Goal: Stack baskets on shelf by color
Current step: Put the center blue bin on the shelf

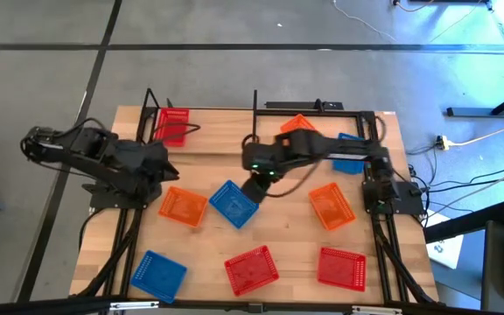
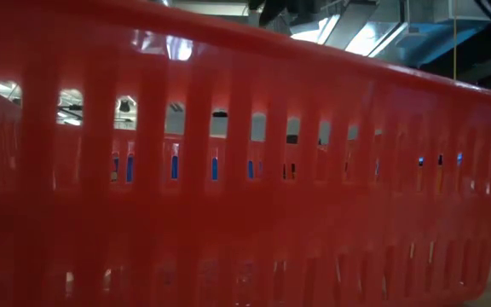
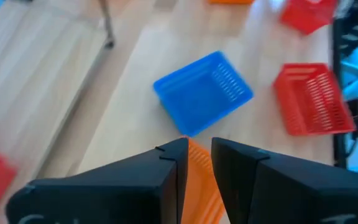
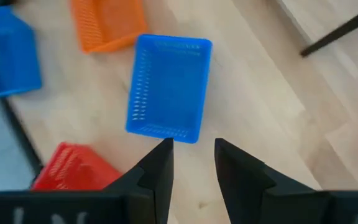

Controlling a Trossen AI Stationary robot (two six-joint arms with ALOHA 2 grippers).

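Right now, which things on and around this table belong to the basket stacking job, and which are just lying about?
Job: shelf; red baskets; blue baskets; orange baskets; left gripper above an orange one; right gripper near a blue one.
Lying about: cables and white plug on the floor, right of the table.

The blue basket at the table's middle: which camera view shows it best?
The right wrist view: the blue basket lies whole, just beyond the right pincer. The high view shows it small, partly under that arm. The left wrist view shows it whole, farther off. The low view is blocked by a red basket.
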